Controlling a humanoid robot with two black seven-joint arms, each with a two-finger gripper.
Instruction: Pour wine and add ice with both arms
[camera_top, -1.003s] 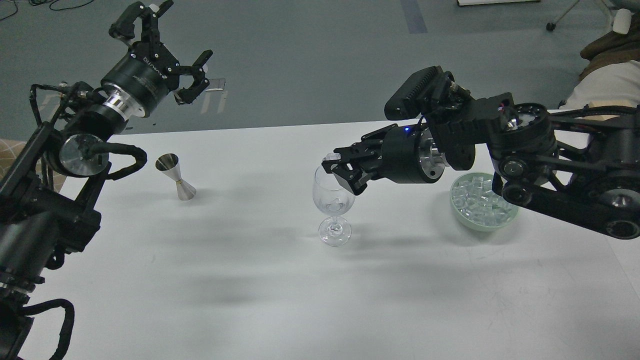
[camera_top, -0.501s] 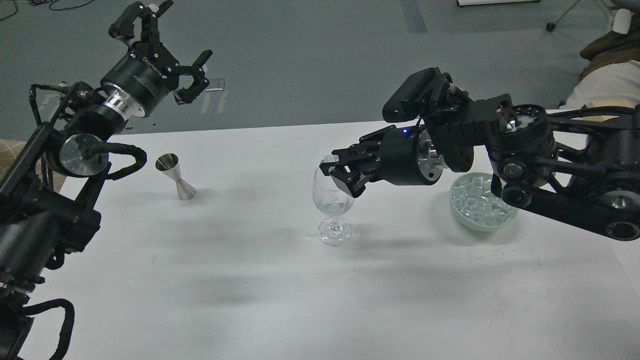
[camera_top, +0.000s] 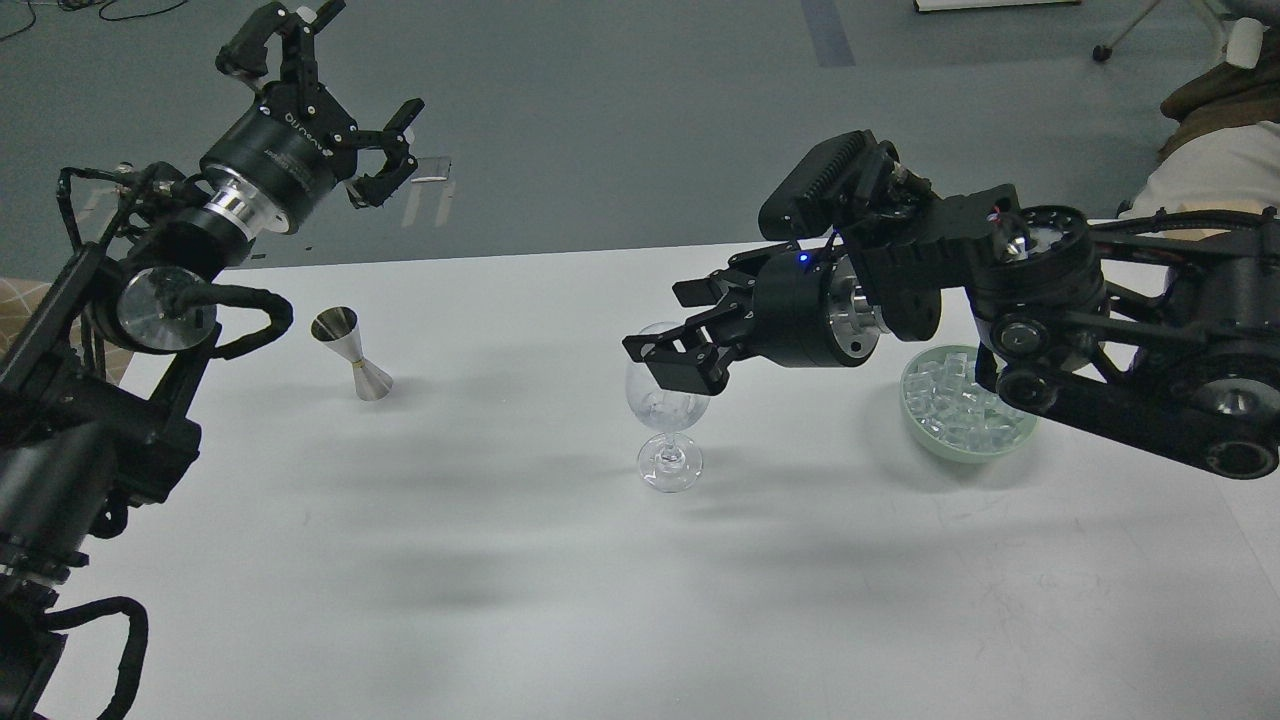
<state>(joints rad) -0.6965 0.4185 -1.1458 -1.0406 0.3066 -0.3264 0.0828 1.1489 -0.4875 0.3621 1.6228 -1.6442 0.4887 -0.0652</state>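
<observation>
A clear wine glass (camera_top: 667, 420) stands on the white table (camera_top: 500, 560) at the middle. A small glassy ice cube or two lies in its bowl (camera_top: 664, 407). No stream of wine shows. My right gripper (camera_top: 665, 335) hovers just over the glass rim, its fingers spread open and empty. More ice (camera_top: 960, 400) fills a pale green bowl (camera_top: 918, 425) to the right of the glass, partly hidden by my right arm. My left gripper (camera_top: 330, 105) is raised high at the far left, open and empty.
A silver double-cone jigger (camera_top: 352, 353) stands upright on the table at the left, below my left gripper. The table's far edge runs behind the glass, with grey floor beyond. A chair base and fabric show at the top right.
My right gripper was shut on an ice cube over the glass rim. Its fingers have now spread open and the cube is no longer in them. The left arm has not moved.
</observation>
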